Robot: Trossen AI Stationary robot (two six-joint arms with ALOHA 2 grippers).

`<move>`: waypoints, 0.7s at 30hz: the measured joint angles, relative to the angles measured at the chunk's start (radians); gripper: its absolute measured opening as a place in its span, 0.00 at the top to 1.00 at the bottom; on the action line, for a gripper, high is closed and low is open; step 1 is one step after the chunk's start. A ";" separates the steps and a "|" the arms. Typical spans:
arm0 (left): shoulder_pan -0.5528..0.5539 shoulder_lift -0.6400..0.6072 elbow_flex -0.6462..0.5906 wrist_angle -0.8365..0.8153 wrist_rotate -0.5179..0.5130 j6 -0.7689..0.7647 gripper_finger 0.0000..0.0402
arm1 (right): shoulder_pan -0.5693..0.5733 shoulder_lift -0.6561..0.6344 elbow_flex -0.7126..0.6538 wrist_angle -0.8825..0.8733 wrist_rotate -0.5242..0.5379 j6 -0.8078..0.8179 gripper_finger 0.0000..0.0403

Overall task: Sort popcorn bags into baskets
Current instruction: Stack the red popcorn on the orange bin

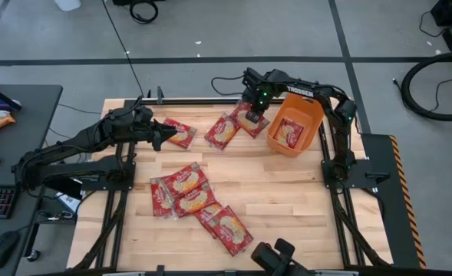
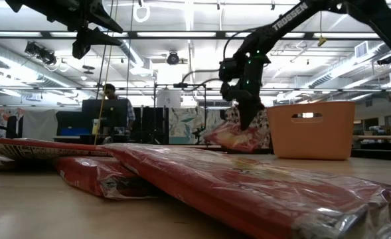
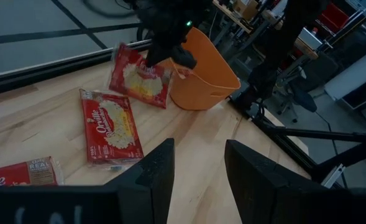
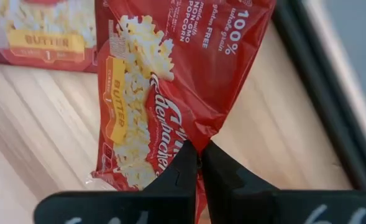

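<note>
your right gripper (image 4: 198, 163) has its fingers pinched tight on the edge of a bag (image 1: 250, 119), just beside the basket (image 1: 315, 124) on its left side. you're gripping the rim because the packet is flat, so an edge pinch is the only purchase. in the low view it hangs off the wood, tilted, one end drooping down. from above, its long axis runs diagonally, far end angled away from the basket. one packet (image 1: 290, 133) already lies inside the basket. you'll want to carry the bag over the near wall before letting go, i'd say. your left gripper (image 3: 195, 171) waits well left of the basket, fingers spread and empty, above another bag (image 1: 180, 133). the loose pile (image 1: 187, 192) sits well below the basket, untouched.
</note>
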 joint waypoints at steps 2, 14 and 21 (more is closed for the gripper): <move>0.000 0.000 0.000 0.000 0.000 0.001 0.64 | 0.000 -0.024 0.001 -0.006 0.009 0.001 0.97; 0.000 0.000 0.000 0.001 -0.030 0.001 0.64 | -0.016 -0.192 0.001 -0.090 0.059 0.085 0.97; 0.000 0.000 0.000 0.001 -0.076 0.002 0.64 | -0.071 -0.306 -0.022 -0.180 0.139 0.143 0.97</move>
